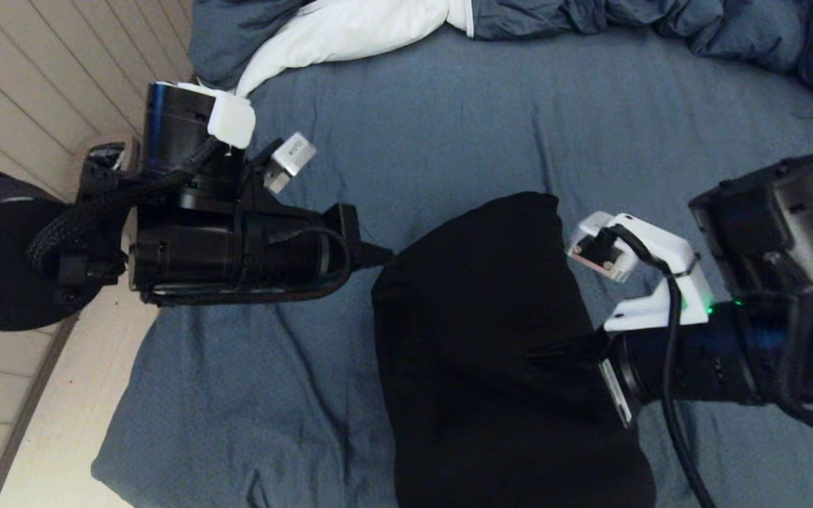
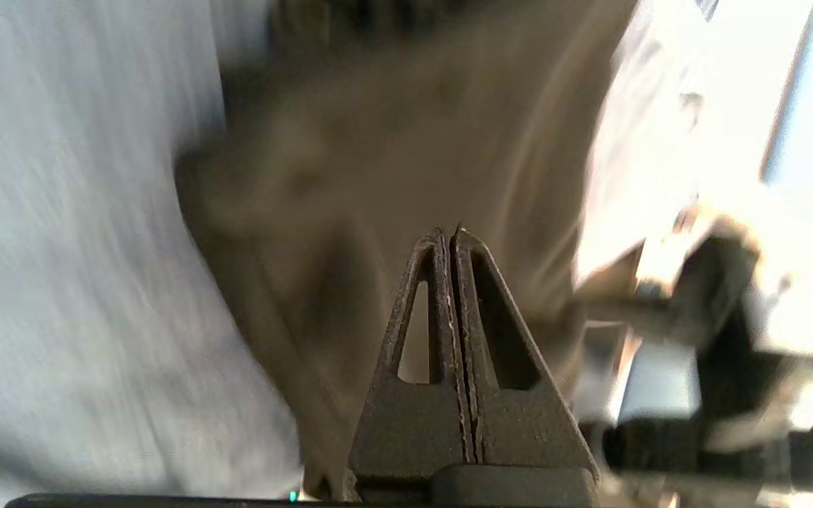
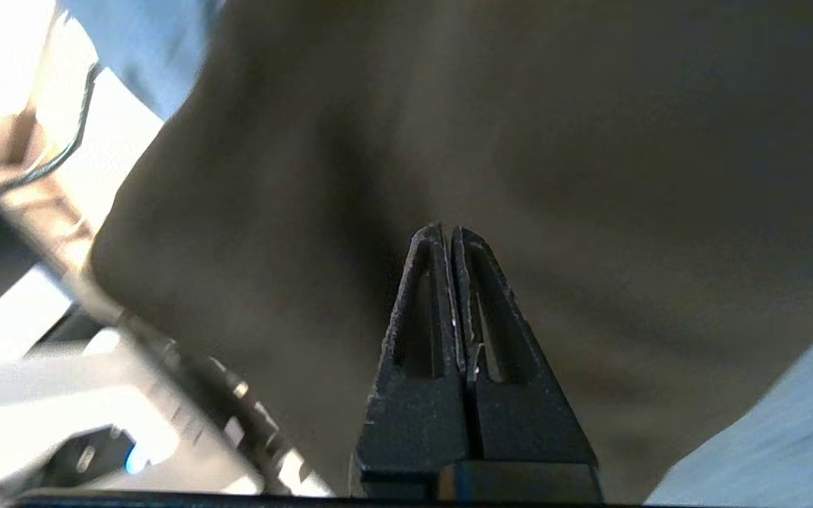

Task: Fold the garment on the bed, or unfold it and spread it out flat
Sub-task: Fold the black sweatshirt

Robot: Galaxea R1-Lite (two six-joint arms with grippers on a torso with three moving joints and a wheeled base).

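- ok so the garment (image 1: 491,339) sits as a dark, mostly flat piece on the bed (image 1: 449,120), near the front edge of the mattress, roughly in the middle of the head view. no sleeve, zip or hood to make out, just one black shape
- left gripper (image 2: 449,236) comes in from the robot's left side, jaws pressed tight together w/ nothing visibly between them. tip is right at the left edge of the garment, can't tell if it's actually touching cloth
- right gripper (image 3: 447,234) same deal, pinched closed, pointing into the fabric from the right side. in the head view its tip is over the garment, and the wrist view doesn't show cloth caught between the fingers, so imo it's empty too
- biggest risk: both claws are closed, so if they just push in they shove the whole garment around instead of grabbing an edge. they prob need to open first
- 2nd risk: clear edges and corners showing, but a blind pinch could grab several layers at once and the thing lifts as a wad, not spread flat
- 3rd: garment is close to the mattress front, a pull toward the robot might drag it off the side
- also the duvet (image 1: 660,21) is heaped at the far end w/ white lining showing, well apart from the garment rn, but spreading far that way could run into it
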